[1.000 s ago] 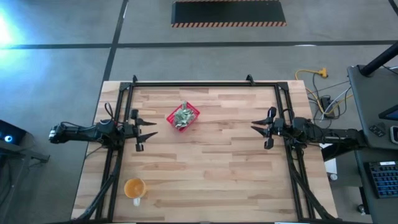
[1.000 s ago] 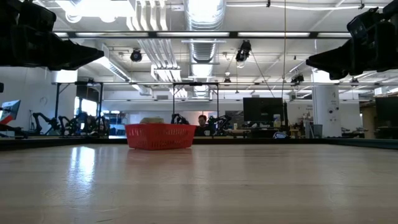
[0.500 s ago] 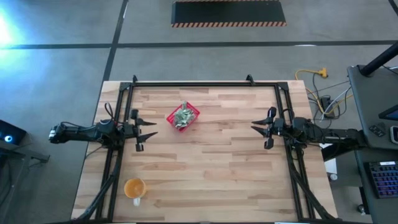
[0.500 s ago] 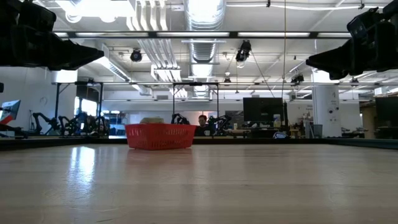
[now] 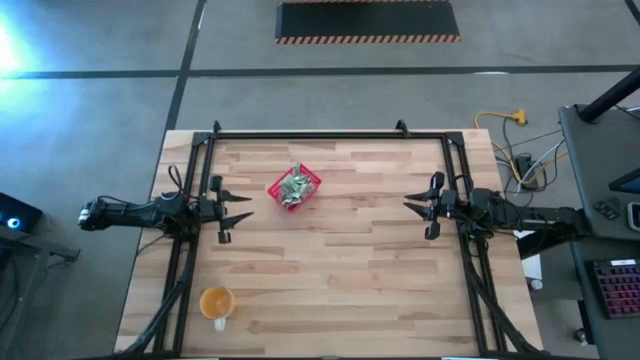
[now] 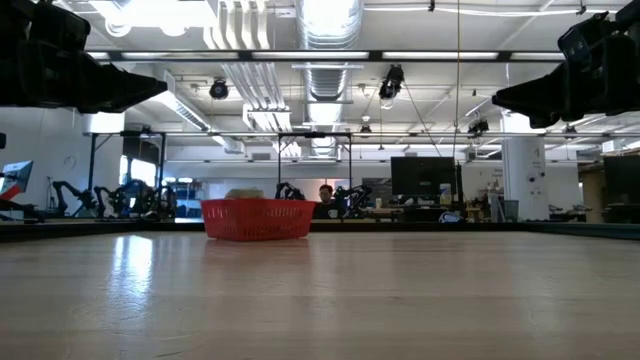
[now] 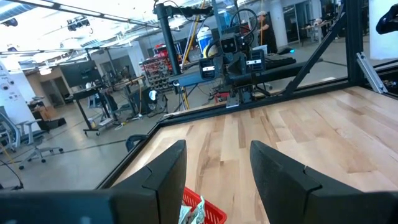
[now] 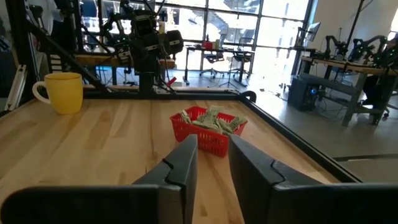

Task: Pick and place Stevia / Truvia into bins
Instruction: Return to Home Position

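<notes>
Light wooden tabletop (image 5: 340, 260) stands in a big open workshop with benches and monitors behind it. Pale green and white Stevia packets (image 8: 211, 119) lie heaped in the red basket (image 5: 313, 180), which sits toward the table's far edge, left of centre. A yellow mug (image 5: 216, 301) stands near the front left corner, well apart from the basket. The left gripper (image 7: 217, 144) hangs above the left edge, fingers parted and empty, pointing inward. The right gripper (image 8: 212, 138) hangs above the right edge, fingers apart with a narrower gap, holding nothing and facing the basket.
</notes>
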